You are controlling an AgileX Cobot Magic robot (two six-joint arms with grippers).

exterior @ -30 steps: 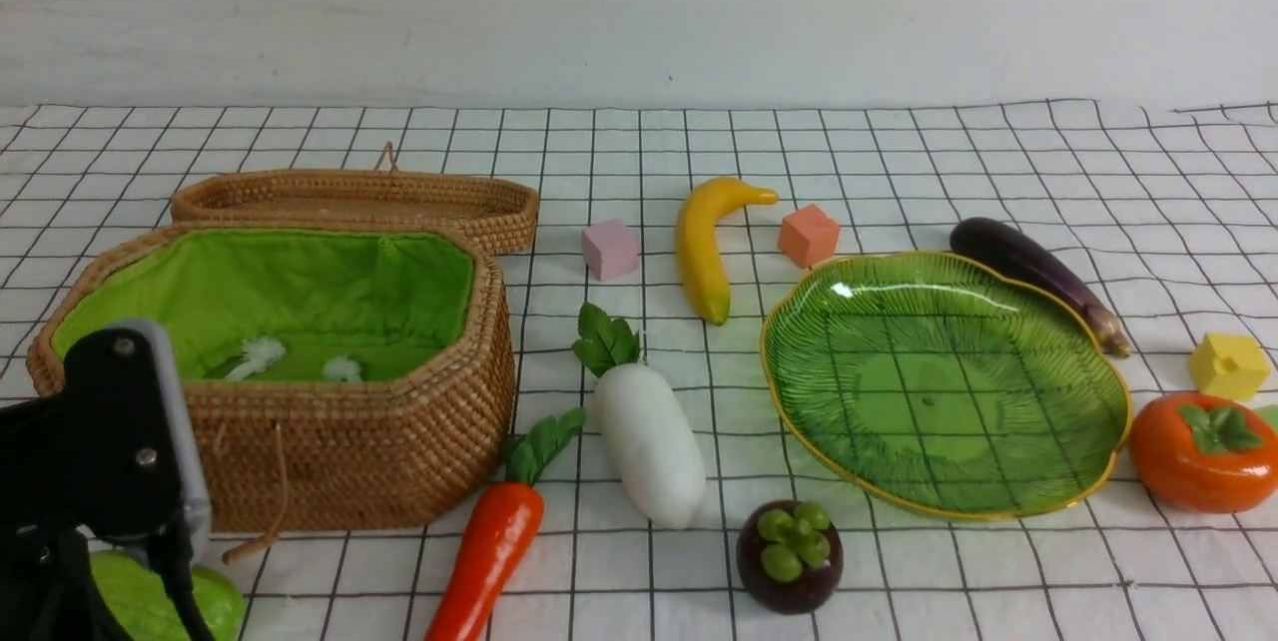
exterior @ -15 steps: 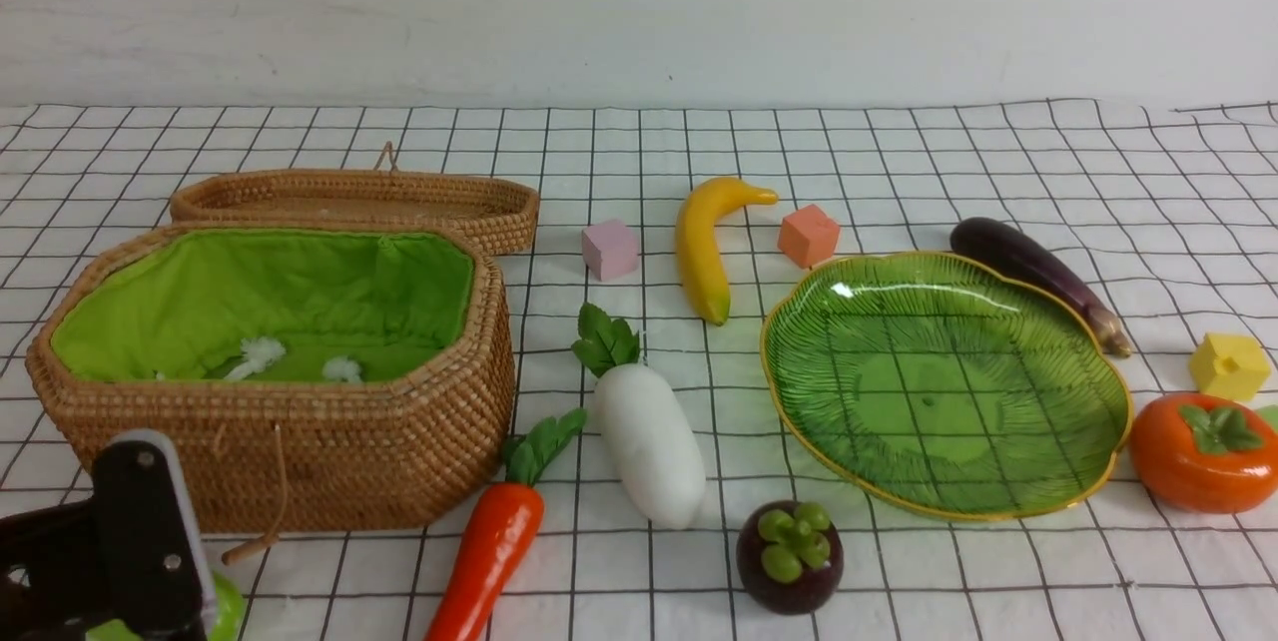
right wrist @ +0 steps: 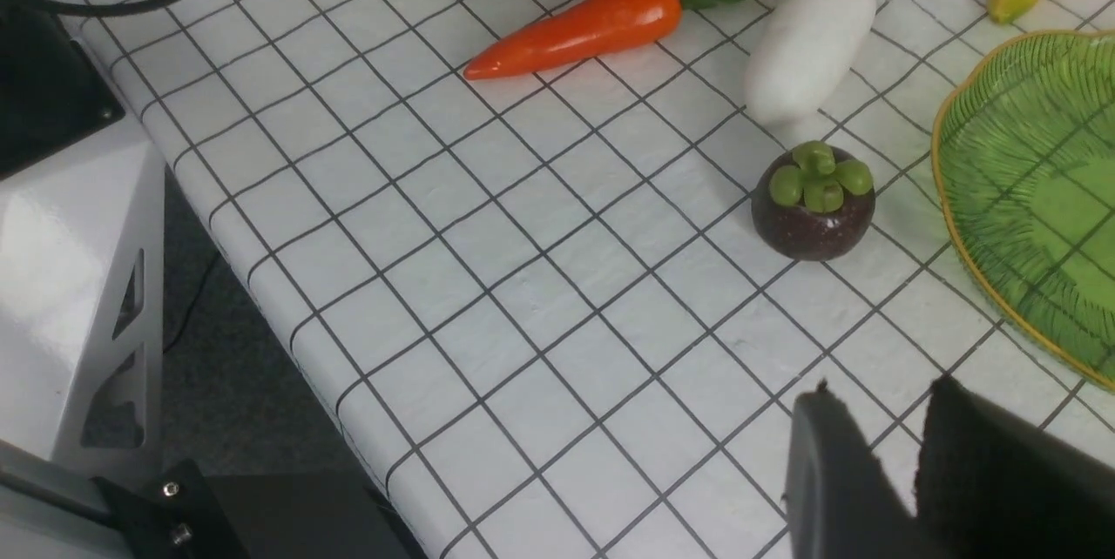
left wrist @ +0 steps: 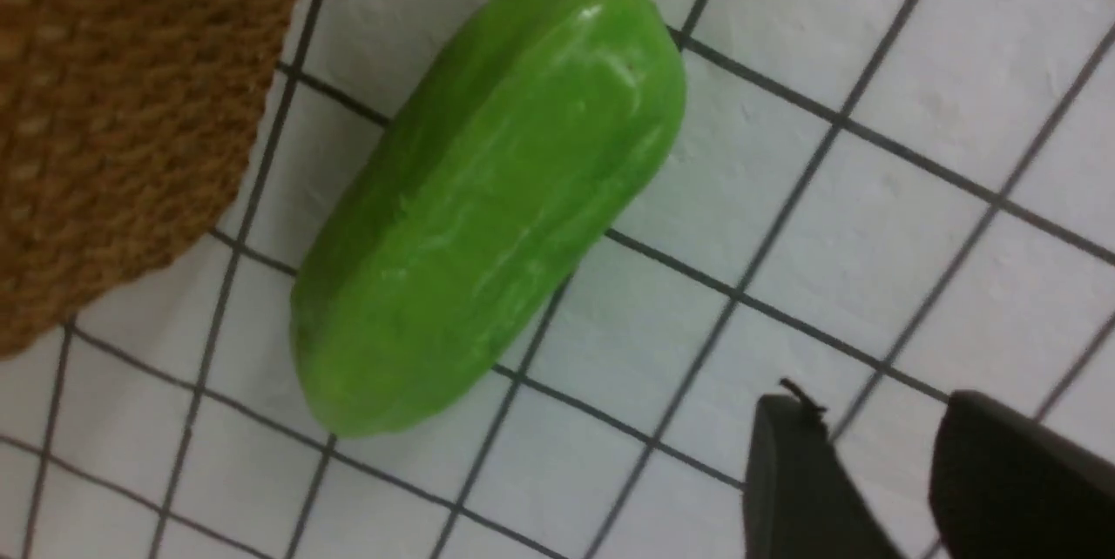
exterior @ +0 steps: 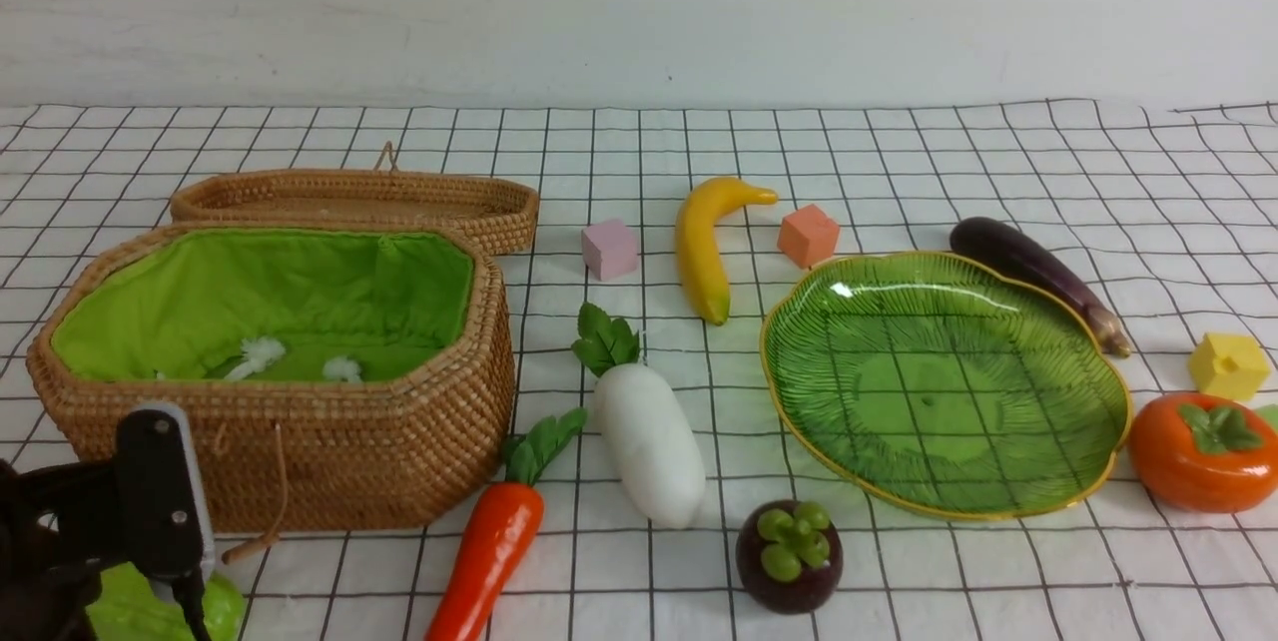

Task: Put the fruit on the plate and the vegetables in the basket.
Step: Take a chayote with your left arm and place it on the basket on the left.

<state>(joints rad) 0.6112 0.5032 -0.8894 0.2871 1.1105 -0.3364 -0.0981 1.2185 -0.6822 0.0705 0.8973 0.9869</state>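
Looks like a robotics lab bench: grid-checked tablecloth [exterior: 899,152], bare white wall [exterior: 639,2], white equipment housing [right wrist: 78,280].

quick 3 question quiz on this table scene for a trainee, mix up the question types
1. True or false: the plate has no fruit on it yet.
2. Which of these lies nearest the mangosteen? A) the radish B) the banana C) the eggplant
3. Fill in the gap: the gourd lies outside the ____, close by its woven wall.

Key: 1 true; 2 A; 3 basket
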